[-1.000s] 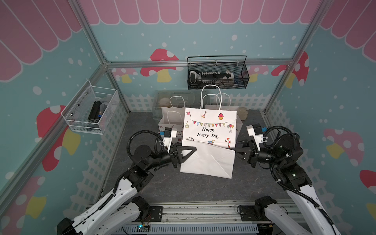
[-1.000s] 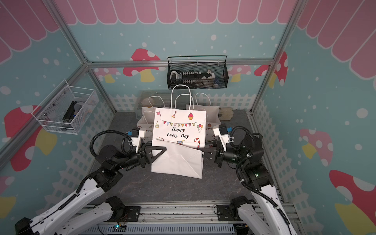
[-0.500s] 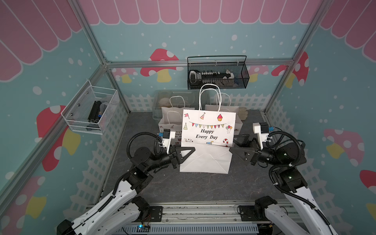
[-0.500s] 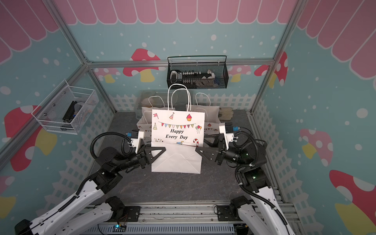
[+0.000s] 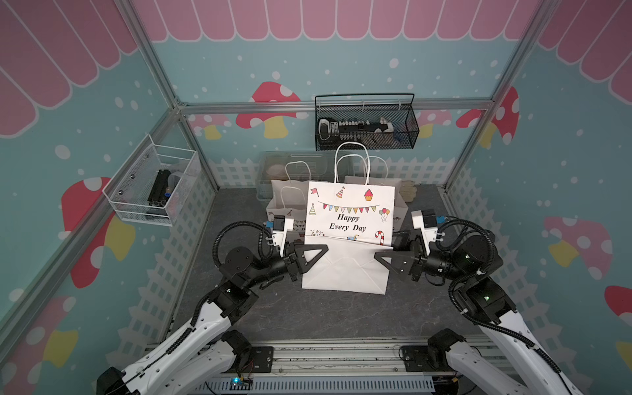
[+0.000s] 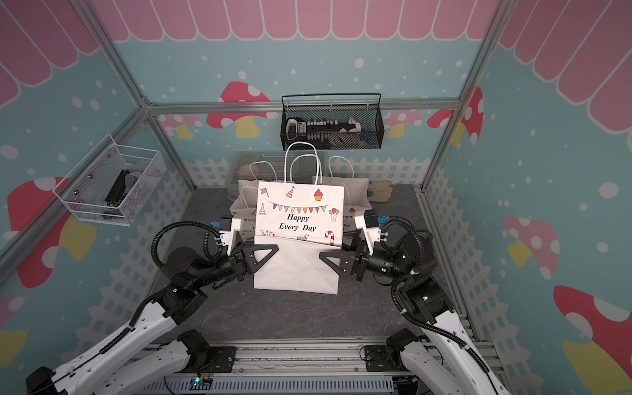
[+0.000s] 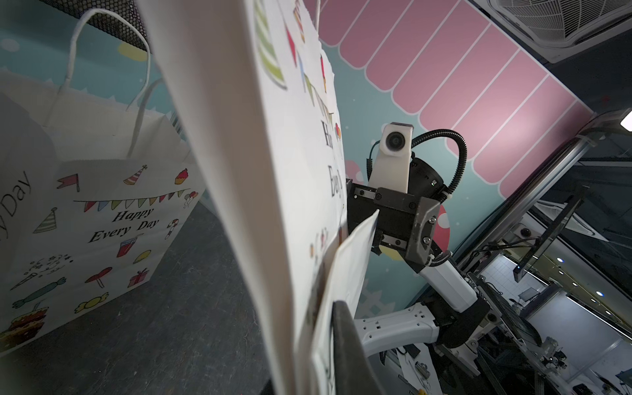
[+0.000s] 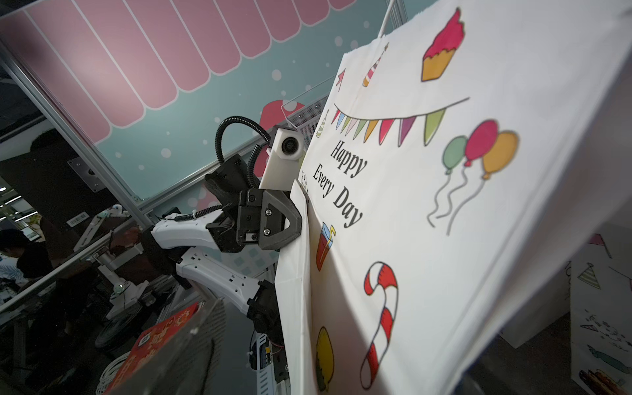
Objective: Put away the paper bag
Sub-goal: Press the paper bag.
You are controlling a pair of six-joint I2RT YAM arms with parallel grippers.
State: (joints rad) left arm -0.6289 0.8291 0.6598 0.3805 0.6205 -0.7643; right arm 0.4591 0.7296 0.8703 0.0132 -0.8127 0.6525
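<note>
"Over the centre of the grey floor [image 5: 307, 314], which object does the figure mark?" asks the student.

"The paper bag [image 5: 349, 219], printed 'Happy Every Day'," the tutor replies. "In both top views the bag [image 6: 297, 219] hangs flattened and upright, printed face toward 6 o'clock and handles toward 12 o'clock. Its folded bottom flap is turned up against the near face. Its lower edge is clear of the floor."

"And the grippers?"

"The left gripper [image 5: 319, 251] sits at the bag's 8 o'clock edge, jaws pinched tight on the paper bag. The left wrist view shows one dark finger [image 7: 352, 349] pressed against the flap. The right gripper [image 5: 378, 255] sits at the 4 o'clock edge, one finger lying across the flap. Its second finger is hidden behind the paper, but these jaws merely straddle the edge."

"What lies behind?"

"A second bag [image 5: 285, 205] at 11 o'clock and a third bag [image 5: 400, 198] at 1 o'clock, both just beyond the held one. A black wire basket [image 5: 366, 126] hangs on the wall at 12 o'clock, and a white mesh basket [image 5: 154, 184] hangs at 10 o'clock."
</note>
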